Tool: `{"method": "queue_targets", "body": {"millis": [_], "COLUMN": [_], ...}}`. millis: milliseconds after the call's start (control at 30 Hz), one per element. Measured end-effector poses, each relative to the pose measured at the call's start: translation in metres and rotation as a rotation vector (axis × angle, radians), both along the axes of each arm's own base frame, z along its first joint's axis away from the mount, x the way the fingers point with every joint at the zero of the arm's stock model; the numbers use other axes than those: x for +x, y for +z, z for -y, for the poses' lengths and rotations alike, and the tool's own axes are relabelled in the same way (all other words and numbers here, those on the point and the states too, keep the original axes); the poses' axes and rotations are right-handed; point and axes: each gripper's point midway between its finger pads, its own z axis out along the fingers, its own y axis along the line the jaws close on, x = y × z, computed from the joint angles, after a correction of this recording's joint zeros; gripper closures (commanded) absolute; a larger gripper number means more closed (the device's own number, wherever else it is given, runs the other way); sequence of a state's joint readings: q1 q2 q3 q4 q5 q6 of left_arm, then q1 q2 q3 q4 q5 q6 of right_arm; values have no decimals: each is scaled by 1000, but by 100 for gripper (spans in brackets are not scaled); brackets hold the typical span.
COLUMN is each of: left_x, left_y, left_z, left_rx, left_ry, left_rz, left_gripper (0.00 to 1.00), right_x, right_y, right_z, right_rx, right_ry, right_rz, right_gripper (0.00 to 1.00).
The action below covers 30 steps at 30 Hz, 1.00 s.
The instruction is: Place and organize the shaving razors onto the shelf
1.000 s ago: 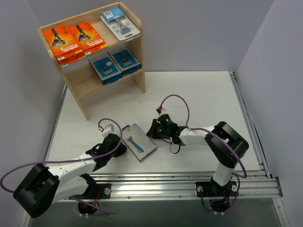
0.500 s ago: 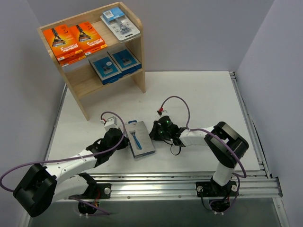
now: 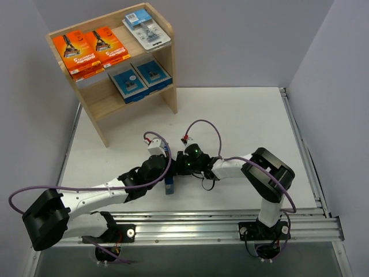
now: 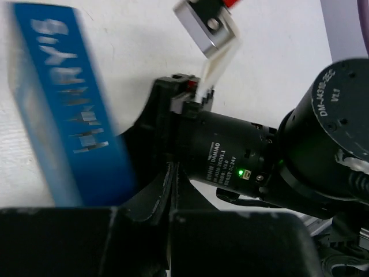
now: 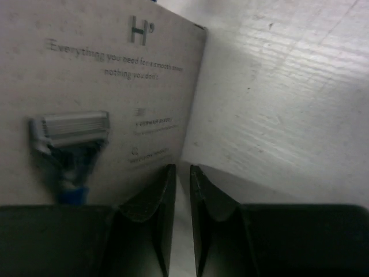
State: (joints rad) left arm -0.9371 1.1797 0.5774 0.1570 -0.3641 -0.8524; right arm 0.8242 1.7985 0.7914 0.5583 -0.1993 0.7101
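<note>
Razor pack not yet shelved: a flat grey-and-blue cardboard box (image 3: 169, 186) stands on its edge on the white bench (image 3: 242, 115), mid-front, well apart from the light wooden two-tier shelf (image 3: 172, 81) at back L. From the top cam, the L hand (image 3: 163, 175) and R hand (image 3: 180, 165) flank the box closely. Top tier carries two flat orange boxes (image 3: 74, 51) and a clear blister pack w/ blue header (image 3: 147, 29); the lower tier has two blue boxes (image 3: 128, 83). L wrist cam: the box's blue lettered side (image 4: 63, 121) is at left, just beside the L hand (image 4: 172, 196), whose fingers are pressed together w/ nothing between; the R arm's black motor (image 4: 230, 156) is close ahead. R wrist cam: the grey face w/ razor pic (image 5: 86, 86) fills the left; the R hand (image 5: 181, 184) is barely parted, a thin slit, gripping nothing, its left finger just beside the box.
</note>
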Motion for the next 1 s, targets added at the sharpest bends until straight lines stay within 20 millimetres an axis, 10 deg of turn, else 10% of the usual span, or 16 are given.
{"method": "queue_targets", "body": {"millis": [600,1000], "left_x": [-11,-1], "left_y": [17,48], "left_z": [8,-70], "left_rx": [14,60], "left_ry": [-58,118], "left_rz": [51,95], "left_gripper": [98,98], "right_x": [-5,-7], "right_y": [8,13], "right_z": [12,7], "right_rx": [89,72], "right_ry": [-21,-14], "right_rz": [-37,-36], "right_gripper": [61,69]}}
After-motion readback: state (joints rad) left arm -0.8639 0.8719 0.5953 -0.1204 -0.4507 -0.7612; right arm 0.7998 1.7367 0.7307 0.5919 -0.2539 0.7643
